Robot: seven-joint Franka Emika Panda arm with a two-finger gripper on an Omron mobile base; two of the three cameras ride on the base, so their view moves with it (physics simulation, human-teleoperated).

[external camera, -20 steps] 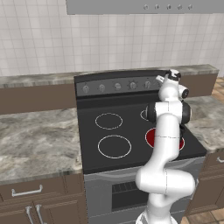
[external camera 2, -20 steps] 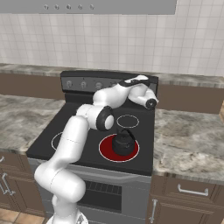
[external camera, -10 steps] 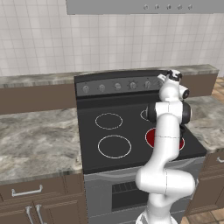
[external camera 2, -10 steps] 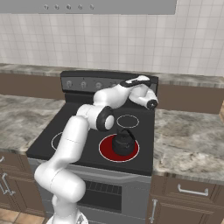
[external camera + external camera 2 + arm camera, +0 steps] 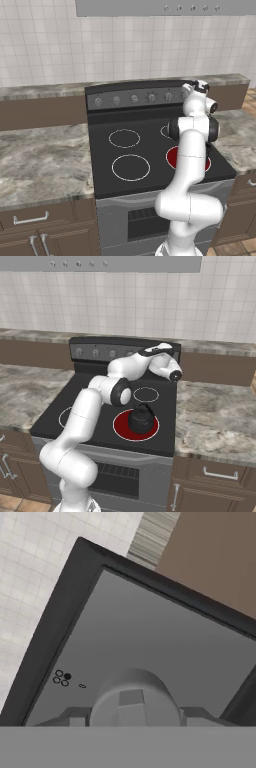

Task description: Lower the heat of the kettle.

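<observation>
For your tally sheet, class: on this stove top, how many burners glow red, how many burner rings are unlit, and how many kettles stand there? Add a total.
Glowing red burner: 1
Unlit burner rings: 3 (rear left, front left, rear right)
Kettle: 1
Total: 5

The kettle (image 5: 140,419) sits on the front right burner (image 5: 120,427) of the stove (image 5: 60,401), with worktop (image 5: 215,413) on both sides. Behind the burners runs the control panel (image 5: 135,99), where the gripper (image 5: 131,708) meets the rightmost knob (image 5: 132,699).
</observation>
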